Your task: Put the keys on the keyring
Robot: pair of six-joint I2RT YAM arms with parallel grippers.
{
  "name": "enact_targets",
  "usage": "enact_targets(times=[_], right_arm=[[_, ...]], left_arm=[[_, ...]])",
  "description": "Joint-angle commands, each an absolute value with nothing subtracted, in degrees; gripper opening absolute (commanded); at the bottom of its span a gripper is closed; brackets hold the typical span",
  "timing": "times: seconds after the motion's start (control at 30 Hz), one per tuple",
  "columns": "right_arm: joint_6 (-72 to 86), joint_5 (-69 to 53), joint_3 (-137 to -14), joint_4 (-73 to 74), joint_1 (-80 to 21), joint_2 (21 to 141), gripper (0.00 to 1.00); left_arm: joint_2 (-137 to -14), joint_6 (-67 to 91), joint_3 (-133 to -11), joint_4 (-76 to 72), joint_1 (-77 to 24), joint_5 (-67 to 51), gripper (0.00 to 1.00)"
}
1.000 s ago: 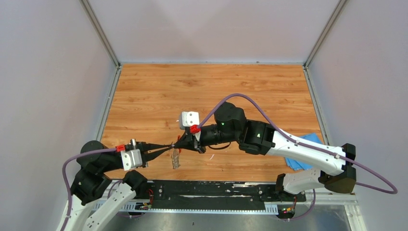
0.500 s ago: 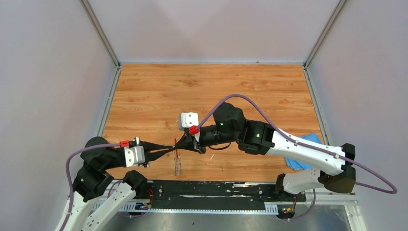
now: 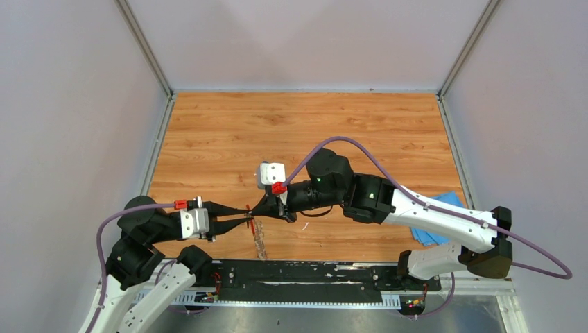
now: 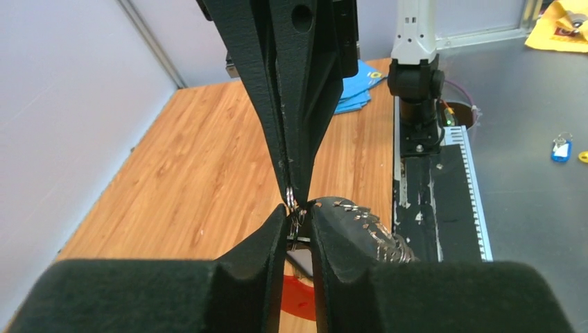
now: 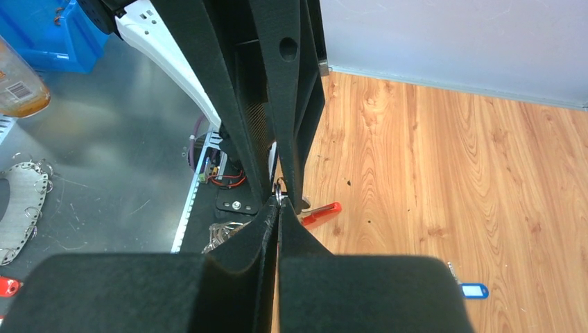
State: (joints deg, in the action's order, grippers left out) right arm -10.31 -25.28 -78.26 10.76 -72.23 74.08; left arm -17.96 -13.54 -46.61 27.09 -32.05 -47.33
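Observation:
My left gripper (image 3: 244, 217) and right gripper (image 3: 256, 210) meet tip to tip above the table's near edge. The left gripper (image 4: 298, 211) is slightly open, closing on the keyring (image 4: 364, 225), whose fan of grey metal pieces hangs beside its right finger. The keyring's red loop (image 5: 322, 214) shows below, and the fan dangles in the top view (image 3: 258, 237). The right gripper (image 5: 279, 205) is shut on a small silvery ring at its tips, touching the left jaws. The blue-and-white key (image 5: 473, 290) lies on the wood, apart. The black-headed key is hidden.
A blue cloth (image 3: 435, 232) lies at the table's right edge under the right arm. The black base rail (image 3: 298, 274) runs along the near edge. On the grey bench beyond lie a blue tag (image 4: 560, 149) and a perforated metal plate (image 5: 21, 201).
The left gripper has shifted slightly right and toward the near edge. The hanging fan of the keyring has swung down and right. The right gripper has hardly moved.

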Motion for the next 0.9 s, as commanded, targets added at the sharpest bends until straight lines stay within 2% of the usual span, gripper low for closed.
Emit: enact_targets(times=[0.0, 0.2, 0.47, 0.6, 0.7, 0.77, 0.87], right_arm=[[-11.33, -24.43, -79.54, 9.31, -71.72, 73.48, 0.00], [-11.35, -24.25, -79.32, 9.30, -71.72, 73.29, 0.00], [-12.37, -24.26, -81.86, 13.18, -71.70, 74.33, 0.00], [-15.37, -23.99, -86.64, 20.78, -71.72, 76.03, 0.19], [-18.07, -23.58, -90.79, 26.37, -71.71, 77.68, 0.29], [-20.11, -23.36, -94.50, 30.70, -71.72, 79.22, 0.33], [-22.81, -23.13, -100.33, 37.82, -71.72, 82.68, 0.34]], left_arm=[[-18.50, -12.92, -47.47, 28.44, -32.25, -45.57, 0.16], [-17.87, -14.42, -47.25, 30.14, -32.25, -42.62, 0.00], [-18.56, -16.02, -47.54, 31.67, -32.23, -40.16, 0.00], [-20.45, -16.79, -49.11, 33.78, -32.19, -41.74, 0.00], [-21.51, -17.18, -50.25, 34.76, -32.23, -42.52, 0.00], [-22.29, -17.56, -51.01, 35.57, -32.20, -42.62, 0.00], [-23.35, -17.95, -52.03, 36.42, -32.25, -42.95, 0.00]])
